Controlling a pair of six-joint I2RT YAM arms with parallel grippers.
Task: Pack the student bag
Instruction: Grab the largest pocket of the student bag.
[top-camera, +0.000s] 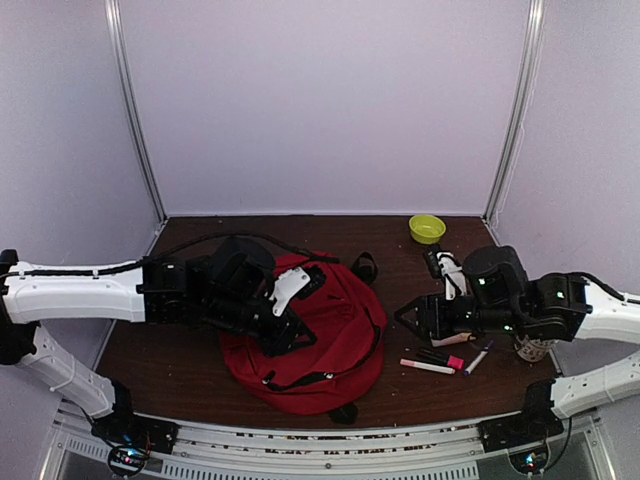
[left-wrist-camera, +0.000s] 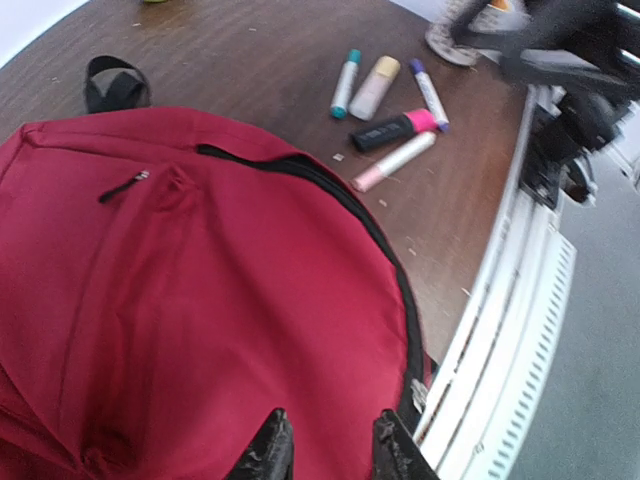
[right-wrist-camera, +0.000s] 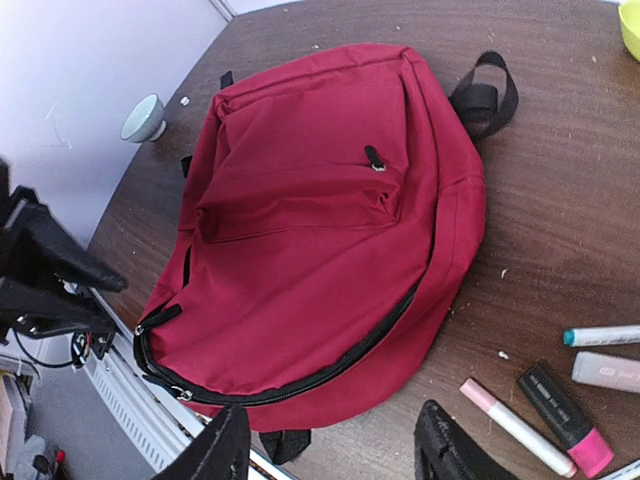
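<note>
The student bag (top-camera: 335, 345) is a dark-red backpack lying flat in the middle of the table, also in the left wrist view (left-wrist-camera: 180, 300) and the right wrist view (right-wrist-camera: 320, 220). A black zipper line (right-wrist-camera: 330, 365) curves along its near side. My left gripper (top-camera: 288, 335) hovers over the bag's top panel. Its fingertips (left-wrist-camera: 330, 440) stand apart, with only red fabric showing between them. My right gripper (top-camera: 405, 315) sits just right of the bag. It is open wide (right-wrist-camera: 335, 445) above the table, holding nothing.
Several markers lie on the table right of the bag: a pink-white pen (right-wrist-camera: 515, 427), a black-and-pink highlighter (right-wrist-camera: 563, 418) and a teal-capped marker (left-wrist-camera: 345, 83). A green bowl (top-camera: 427, 228) stands at the back right. A small grey cup (right-wrist-camera: 145, 117) is beyond the bag. The metal rail (left-wrist-camera: 500, 330) borders the near edge.
</note>
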